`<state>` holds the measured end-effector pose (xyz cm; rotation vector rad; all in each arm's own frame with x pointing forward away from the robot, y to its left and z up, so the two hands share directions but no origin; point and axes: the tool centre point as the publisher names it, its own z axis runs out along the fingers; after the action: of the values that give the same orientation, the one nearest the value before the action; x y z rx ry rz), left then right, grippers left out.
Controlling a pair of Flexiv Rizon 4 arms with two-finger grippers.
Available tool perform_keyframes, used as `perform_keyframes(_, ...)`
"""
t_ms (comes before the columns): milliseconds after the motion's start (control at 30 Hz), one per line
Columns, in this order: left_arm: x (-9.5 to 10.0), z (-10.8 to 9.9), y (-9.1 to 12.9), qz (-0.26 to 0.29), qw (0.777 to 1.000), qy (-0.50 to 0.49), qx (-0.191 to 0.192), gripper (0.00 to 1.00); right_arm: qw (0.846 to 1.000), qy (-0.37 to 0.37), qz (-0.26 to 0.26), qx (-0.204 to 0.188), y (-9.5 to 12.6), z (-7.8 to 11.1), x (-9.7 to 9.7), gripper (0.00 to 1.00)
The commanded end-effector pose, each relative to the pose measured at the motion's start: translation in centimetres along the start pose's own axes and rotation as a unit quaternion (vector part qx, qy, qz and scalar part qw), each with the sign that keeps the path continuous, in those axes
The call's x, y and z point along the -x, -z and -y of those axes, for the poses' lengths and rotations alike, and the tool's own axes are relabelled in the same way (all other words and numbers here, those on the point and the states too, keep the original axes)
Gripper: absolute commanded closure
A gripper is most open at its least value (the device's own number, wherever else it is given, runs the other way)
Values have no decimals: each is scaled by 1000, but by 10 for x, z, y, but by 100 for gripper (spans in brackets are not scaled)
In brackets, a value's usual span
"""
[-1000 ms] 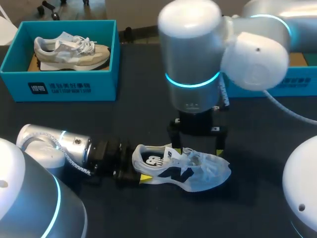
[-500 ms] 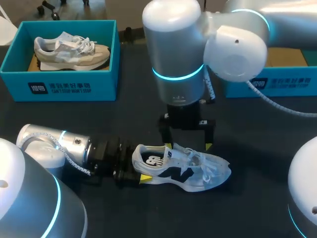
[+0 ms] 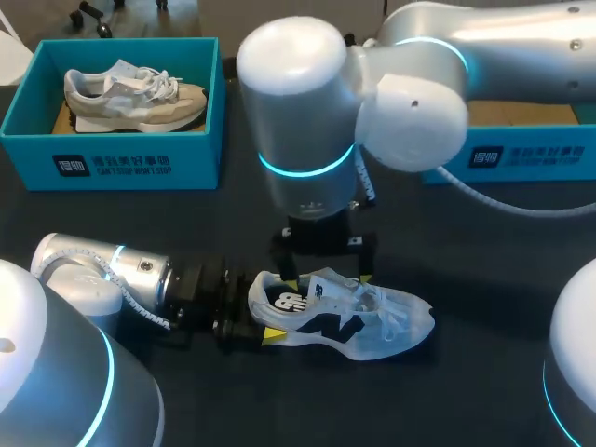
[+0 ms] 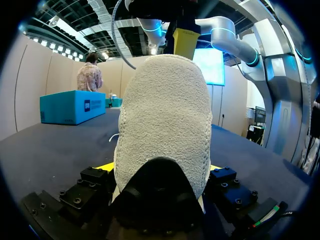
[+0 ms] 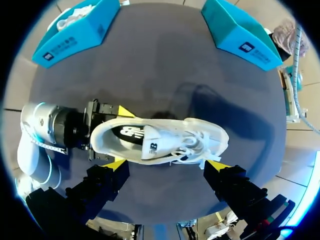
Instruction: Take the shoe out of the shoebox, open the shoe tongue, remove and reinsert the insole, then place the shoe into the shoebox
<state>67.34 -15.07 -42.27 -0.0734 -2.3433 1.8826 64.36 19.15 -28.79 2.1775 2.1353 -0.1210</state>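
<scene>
While left hand [image 3: 264, 317] clamps shoe [image 3: 358, 321] heel | right hand [image 3: 328, 279] spread above it

The shoe [image 3: 340, 317] is white mesh cloth with a fuzzy, rough heel. The right arm [image 3: 298, 112] is smooth, shiny white. The table [image 3: 484, 242] is dark and dull. The blue shoebox [image 3: 196, 163] looks like card.
</scene>
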Motion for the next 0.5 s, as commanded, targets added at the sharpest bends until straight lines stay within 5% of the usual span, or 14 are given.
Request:
perform_keyframes(33, -1, 0, 2, 0, 1000, 0, 1, 100, 989, -52, 141, 13, -7, 4, -18, 0)
perform_keyframes(500, -1, 0, 2, 0, 1000, 0, 1, 100, 984, -71, 160, 37, -31, -2, -8, 0)
